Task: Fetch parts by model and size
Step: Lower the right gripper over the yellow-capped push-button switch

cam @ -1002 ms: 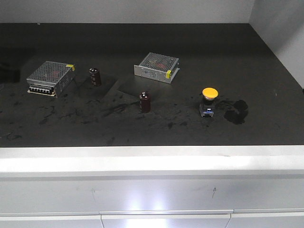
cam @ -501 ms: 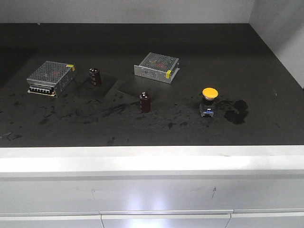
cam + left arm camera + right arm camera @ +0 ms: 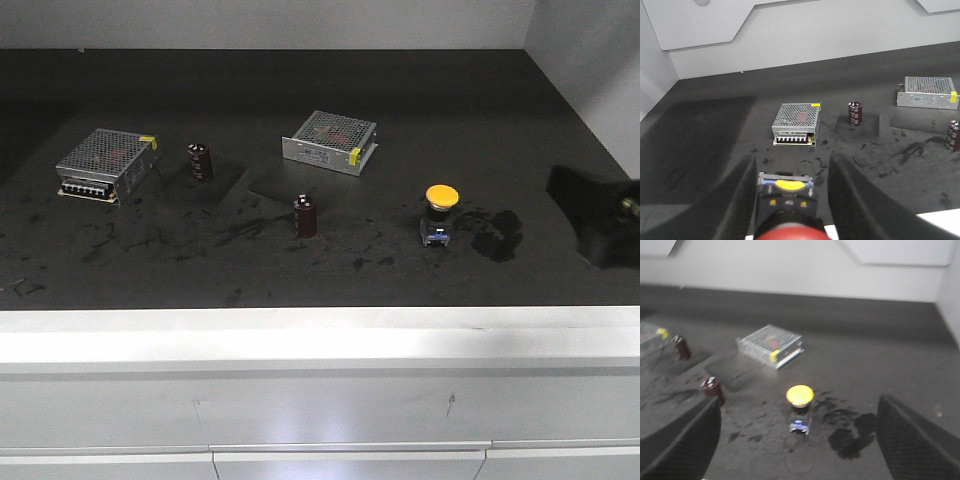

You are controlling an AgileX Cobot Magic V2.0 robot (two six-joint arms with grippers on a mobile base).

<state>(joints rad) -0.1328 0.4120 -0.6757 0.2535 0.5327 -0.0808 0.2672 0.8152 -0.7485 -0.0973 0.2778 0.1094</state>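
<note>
The yellow-capped push-button switch point(image 3: 441, 213) stands upright on the black table point(image 3: 400, 80), right of centre. In the right wrist view it point(image 3: 800, 407) stands ahead of my right gripper point(image 3: 799, 402), in line with the wide gap between the open fingers and apart from both. That gripper shows at the right edge of the front view point(image 3: 600, 215). My left gripper point(image 3: 792, 167) is out of the front view. It is shut on the red-capped switch point(image 3: 787, 200), held off the table with the red cap toward the camera and the bluish base pointing away.
Two silver perforated boxes point(image 3: 108, 163) point(image 3: 331, 141) and two dark capacitors point(image 3: 200, 161) point(image 3: 305, 214) stand on the left and middle. A dark stain point(image 3: 497, 235) lies right of the yellow switch. A white ledge point(image 3: 320, 340) runs along the front; a grey wall point(image 3: 590, 70) closes the right.
My right gripper has come into the front view from the right edge, toward the yellow switch. The things on the table have not moved.
</note>
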